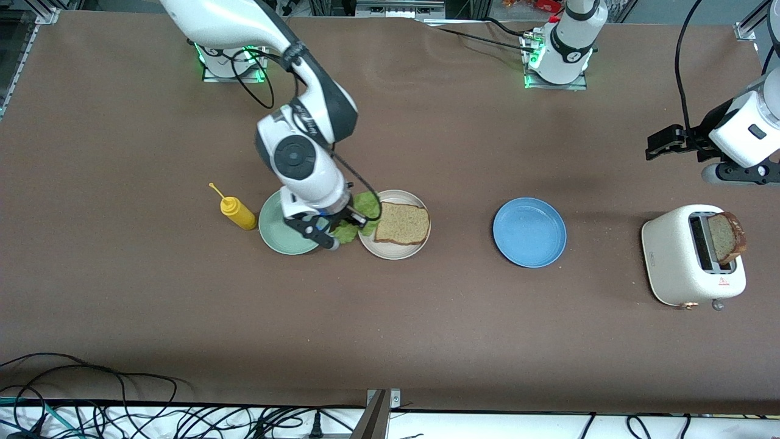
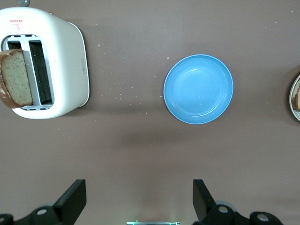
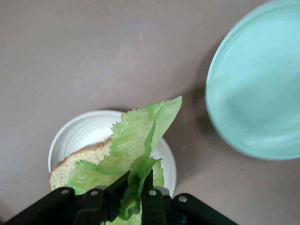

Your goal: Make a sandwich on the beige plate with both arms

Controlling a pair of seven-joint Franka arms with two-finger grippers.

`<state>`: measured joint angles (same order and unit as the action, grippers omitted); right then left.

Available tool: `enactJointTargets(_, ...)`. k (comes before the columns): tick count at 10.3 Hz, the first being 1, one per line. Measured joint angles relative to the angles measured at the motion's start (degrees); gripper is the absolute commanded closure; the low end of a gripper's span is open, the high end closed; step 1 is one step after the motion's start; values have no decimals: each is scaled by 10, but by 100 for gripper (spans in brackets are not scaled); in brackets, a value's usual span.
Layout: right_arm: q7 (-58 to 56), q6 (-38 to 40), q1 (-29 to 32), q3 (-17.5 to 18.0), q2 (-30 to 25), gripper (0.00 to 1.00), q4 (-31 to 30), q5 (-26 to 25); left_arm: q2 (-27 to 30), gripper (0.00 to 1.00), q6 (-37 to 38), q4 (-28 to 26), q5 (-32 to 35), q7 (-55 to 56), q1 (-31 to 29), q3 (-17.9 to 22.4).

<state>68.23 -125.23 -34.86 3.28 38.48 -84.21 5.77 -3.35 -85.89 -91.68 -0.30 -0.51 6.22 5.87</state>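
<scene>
Toaster on the counter's right side, lettuce in my grip.
The toaster (image 1: 691, 256) (one bread slice (image 1: 725, 236) standing in its slot) lies nearest the camera; my left end effector (image 2: 138, 201) waits spread wide over bare counter (image 1: 426, 341) near the blue plate (image 1: 529, 232). My right end effector (image 3: 136, 187) pinches the lettuce leaf (image 3: 136, 145) over the beige plate (image 1: 390, 250), which carries another slice (image 1: 402, 224), beside the mint-green plate (image 1: 277, 235).

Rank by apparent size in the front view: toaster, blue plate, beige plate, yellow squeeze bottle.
1. toaster
2. blue plate and beige plate: they look about alike, and the beige one is partly covered by lettuce and the right arm, so I won't split them.
3. yellow squeeze bottle
</scene>
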Motion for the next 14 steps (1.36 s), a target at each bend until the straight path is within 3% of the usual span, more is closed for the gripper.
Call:
enactJointTargets(2,65,-33,-33,0,35,100,0,0,0,0,0,0,0,0,0,0)
enactJointTargets(3,74,-42,-38,0,43,64,1,0,0,0,0,0,0,0,0,0)
enactJointTargets(4,77,-54,-42,0,47,11,1,1,0,0,0,0,0,0,0,0)
enactJointTargets(5,78,-66,-45,0,49,0,1,2,-1,0,0,0,0,0,0,0)
enactJointTargets(11,71,-57,-46,-8,44,0,25,0,-3,0,0,0,0,0,0,0)
enactJointTargets(14,-20,52,-44,-43,13,0,35,-30,-4,0,0,0,0,0,0,0)
